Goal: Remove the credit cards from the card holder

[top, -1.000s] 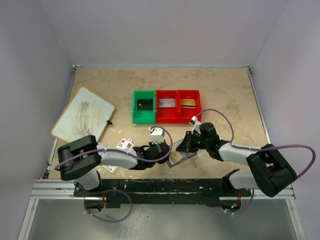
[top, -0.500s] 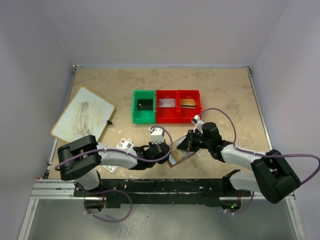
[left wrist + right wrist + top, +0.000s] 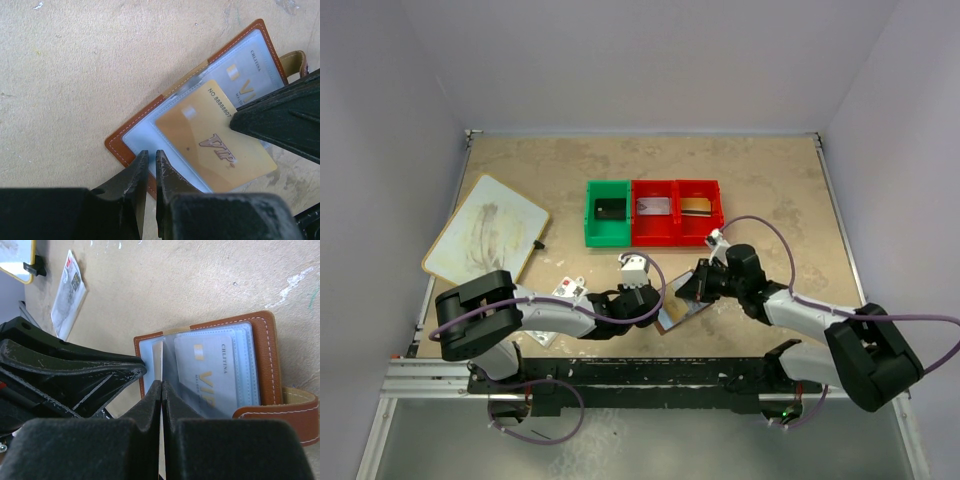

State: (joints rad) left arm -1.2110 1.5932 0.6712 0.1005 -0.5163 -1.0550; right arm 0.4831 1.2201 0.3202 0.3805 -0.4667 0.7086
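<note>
The right gripper (image 3: 161, 386) is pressed together on a gold VIP card (image 3: 200, 142) that juts from the open card holder (image 3: 133, 134). The holder lies flat on the table (image 3: 75, 70) between both arms, and the left gripper (image 3: 149, 154) rests on its left end.
</note>
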